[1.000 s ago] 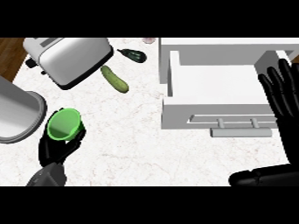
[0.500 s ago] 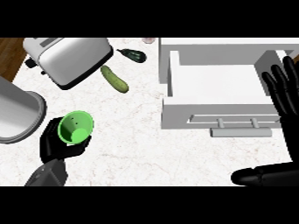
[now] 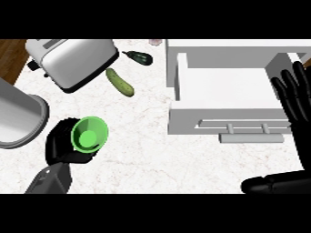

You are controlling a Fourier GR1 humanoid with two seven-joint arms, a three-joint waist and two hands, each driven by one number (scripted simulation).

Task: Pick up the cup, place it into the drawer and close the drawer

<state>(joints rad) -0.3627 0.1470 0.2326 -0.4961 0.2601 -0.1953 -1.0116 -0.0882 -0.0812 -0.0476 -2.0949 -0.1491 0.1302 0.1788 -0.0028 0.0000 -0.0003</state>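
Pickup's done: the left hand point(image 3: 64, 148) has its fingers curled round the green cup point(image 3: 90, 134), tipped on its side above the counter point(image 3: 145, 150). Right hand point(image 3: 304, 102) rests with fingers spread straight, beside the open drawer point(image 3: 225, 91) — placing and closing remain.

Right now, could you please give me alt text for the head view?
The left hand holds a green cup above the counter, left of an open white drawer. The right hand rests open beside the drawer.
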